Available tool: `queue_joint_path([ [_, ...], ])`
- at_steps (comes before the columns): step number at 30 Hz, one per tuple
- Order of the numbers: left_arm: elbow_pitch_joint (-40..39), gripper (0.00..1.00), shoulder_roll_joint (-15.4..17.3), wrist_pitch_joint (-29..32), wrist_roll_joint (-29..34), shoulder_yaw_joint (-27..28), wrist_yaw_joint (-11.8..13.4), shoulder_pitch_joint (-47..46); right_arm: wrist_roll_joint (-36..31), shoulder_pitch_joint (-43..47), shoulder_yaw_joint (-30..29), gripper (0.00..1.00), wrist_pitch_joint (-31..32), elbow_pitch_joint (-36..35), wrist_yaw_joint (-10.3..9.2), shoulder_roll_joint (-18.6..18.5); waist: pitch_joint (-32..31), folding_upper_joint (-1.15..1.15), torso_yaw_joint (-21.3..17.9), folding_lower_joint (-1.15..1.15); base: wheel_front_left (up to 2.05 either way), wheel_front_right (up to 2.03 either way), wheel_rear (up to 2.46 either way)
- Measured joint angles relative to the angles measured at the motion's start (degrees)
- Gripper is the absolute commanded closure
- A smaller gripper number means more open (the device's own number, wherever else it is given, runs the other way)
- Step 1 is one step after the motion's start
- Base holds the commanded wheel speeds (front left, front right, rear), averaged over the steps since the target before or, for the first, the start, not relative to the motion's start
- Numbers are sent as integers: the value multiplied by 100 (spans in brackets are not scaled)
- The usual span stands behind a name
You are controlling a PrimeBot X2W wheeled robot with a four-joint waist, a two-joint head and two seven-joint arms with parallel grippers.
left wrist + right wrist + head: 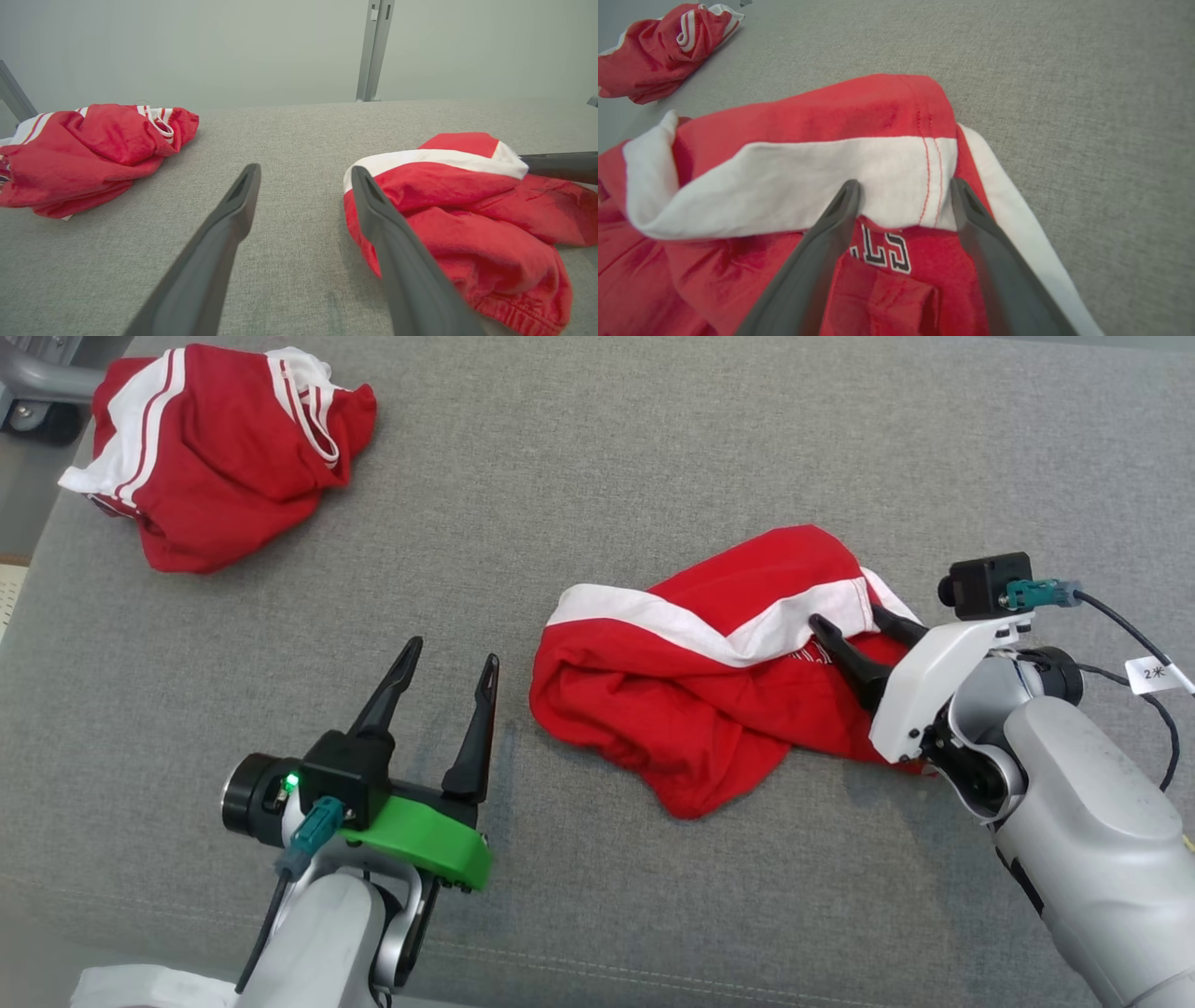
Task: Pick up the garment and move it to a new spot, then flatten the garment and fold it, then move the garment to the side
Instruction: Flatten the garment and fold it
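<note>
Bare grey surface [579, 476] between crumpled garment [709, 691] and second red heap [215, 457]: wide passage; left claw [454, 651] stands within.

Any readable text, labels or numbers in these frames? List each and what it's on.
"2米": white tag on the cable by the right wrist.
"LLS", probably: letters printed on the red garment, seen upright, with the start hidden under its white band.
The same print in the head view is too small to read.
Far garment: no text visible.
</note>
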Motion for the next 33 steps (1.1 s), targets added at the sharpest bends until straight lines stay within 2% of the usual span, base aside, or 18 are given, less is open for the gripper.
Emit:
queue_joint_path([
  [7, -43, 0, 13, 0, 49, 23, -14, 25, 97, -314, 42, 2, 0, 240, -1, -177, 67, 0, -70, 0, 0, 0, 0],
  [8, -45, 0, 13, 0, 52, 22, -21, 25, 108, -314, 90, 34, 0, 255, 0, -183, 73, 0, -70, 0, 0, 0, 0],
  [9, -48, 0, 13, 0, 63, 23, -25, 26, 134, -314, 148, 51, 23, 267, 0, -178, 79, 0, -69, 0, 0, 0, 0],
  [10, -52, 0, 13, -1, 67, 24, -25, 26, 176, -314, 212, 60, 67, 270, 0, -170, 85, 0, -67, 0, 0, 0, 0],
  [15, -76, 0, 14, -1, 73, 60, -25, 28, 359, -342, 409, 77, 98, 270, 0, -181, 111, 0, -59, 0, 0, 0, 0],
  [17, -84, 0, 14, -1, 90, 79, -25, 29, 366, -397, 493, 100, 81, 267, 0, -201, 117, 0, -66, 0, 0, 0, 0],
  [24, -151, 0, 35, -1, 98, 227, -25, 69, 367, -643, 765, 100, -260, 125, 0, -286, 115, 0, -169, 0, 0, 0, 0],
  [33, -204, 0, 27, -1, 97, 300, -29, 107, 291, -797, 705, 100, -1318, -401, 3, -474, 18, 0, -394, 0, 0, 0, 0],
])
